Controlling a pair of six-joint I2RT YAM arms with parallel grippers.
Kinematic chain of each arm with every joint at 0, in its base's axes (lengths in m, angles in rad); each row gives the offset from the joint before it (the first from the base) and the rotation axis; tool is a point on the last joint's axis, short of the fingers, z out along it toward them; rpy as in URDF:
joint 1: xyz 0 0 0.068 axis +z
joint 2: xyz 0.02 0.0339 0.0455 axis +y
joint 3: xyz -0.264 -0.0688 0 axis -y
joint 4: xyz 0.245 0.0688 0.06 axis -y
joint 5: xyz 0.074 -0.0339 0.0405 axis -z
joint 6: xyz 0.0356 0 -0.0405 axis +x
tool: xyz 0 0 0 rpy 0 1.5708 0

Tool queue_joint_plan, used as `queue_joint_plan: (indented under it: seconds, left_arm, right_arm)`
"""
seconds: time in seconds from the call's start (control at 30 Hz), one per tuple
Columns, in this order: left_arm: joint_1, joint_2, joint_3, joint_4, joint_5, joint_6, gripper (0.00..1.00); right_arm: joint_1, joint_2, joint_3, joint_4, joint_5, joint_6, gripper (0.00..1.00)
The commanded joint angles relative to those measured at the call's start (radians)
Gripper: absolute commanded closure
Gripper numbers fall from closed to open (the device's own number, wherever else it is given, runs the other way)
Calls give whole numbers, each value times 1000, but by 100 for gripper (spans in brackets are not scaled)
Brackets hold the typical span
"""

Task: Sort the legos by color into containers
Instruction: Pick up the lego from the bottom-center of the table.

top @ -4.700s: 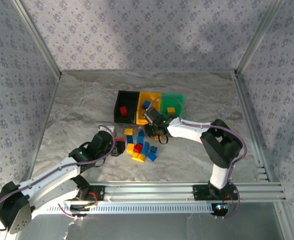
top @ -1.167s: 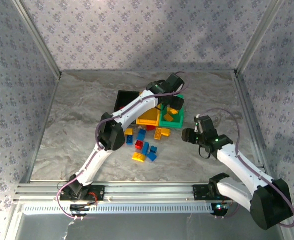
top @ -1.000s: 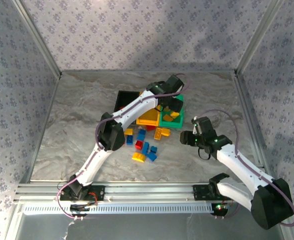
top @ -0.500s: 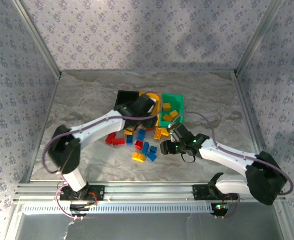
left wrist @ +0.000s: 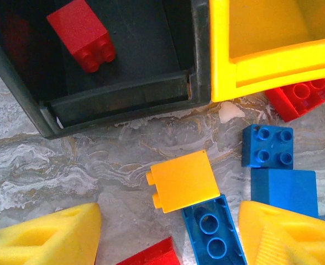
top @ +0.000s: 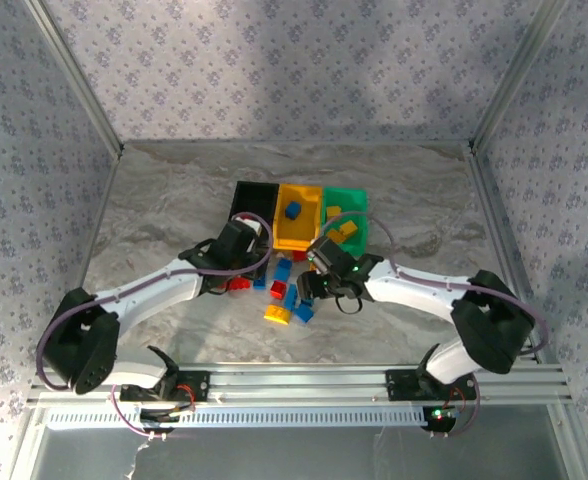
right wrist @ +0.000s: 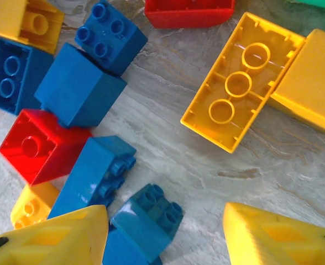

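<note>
Change, left arm: the left end effector (left wrist: 171, 218) is no longer hanging over the yellow-orange bin (top: 309, 195). It is now hovering at the near edge of the black bin (top: 254, 200), its elbow swung farther left.
Change, right arm: the right end effector (right wrist: 165, 221) is sitting closer to the loose legos (top: 286, 295) than half a second ago, at the pile's right edge.
Change, bins: all three are staying where they were.
Left end effector state: its fingers (left wrist: 41, 237) are standing apart, gripping nothing.
Right end effector state: its fingers (right wrist: 46, 237) are standing apart, gripping nothing.
Bins: they are standing in a row with walls touching, black on the left, yellow-orange in the middle and the green bin (top: 359, 205) on the right.
Red brick (left wrist: 82, 34): it is lying on its side in the black bin, long axis diagonal, studs pointing lower right in the left wrist view.
Blue brick (top: 292, 210): it is lying in the yellow-orange bin.
Yellow bricks (top: 346, 230): they are lying in the green bin.
Yellow square brick (left wrist: 182, 181): it is lying on its side on the marble surface (left wrist: 68, 160) just in front of the black bin, studs pointing left.
Long yellow brick (right wrist: 242, 80): it is lying upside down with three hollow tubes facing up. Its long axis is running from lower left to upper right in the right wrist view, and it is touching another yellow piece (right wrist: 309, 83).
Tipped blue brick (right wrist: 93, 176): it is lying on its side, studs pointing right, just beside an upturned red piece (right wrist: 38, 143).
</note>
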Motion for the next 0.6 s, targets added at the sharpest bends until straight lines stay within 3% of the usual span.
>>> queue_joint_plan:
  seconds: [0.0,0.27,0.37,0.57]
  left_arm:
    - [14,-47,-18,71,12,11,34]
    - [19,-77,-27,66,9,7,34]
    - [20,-91,-37,63,-11,7,34]
    - [33,-119,-56,59,-64,3,34]
  right_arm:
    - [13,46,50,-41,38,78,41]
    - [77,151,136,-119,59,75,42]
    - [88,179,148,-165,97,90,48]
    - [87,154,115,-194,113,105,49]
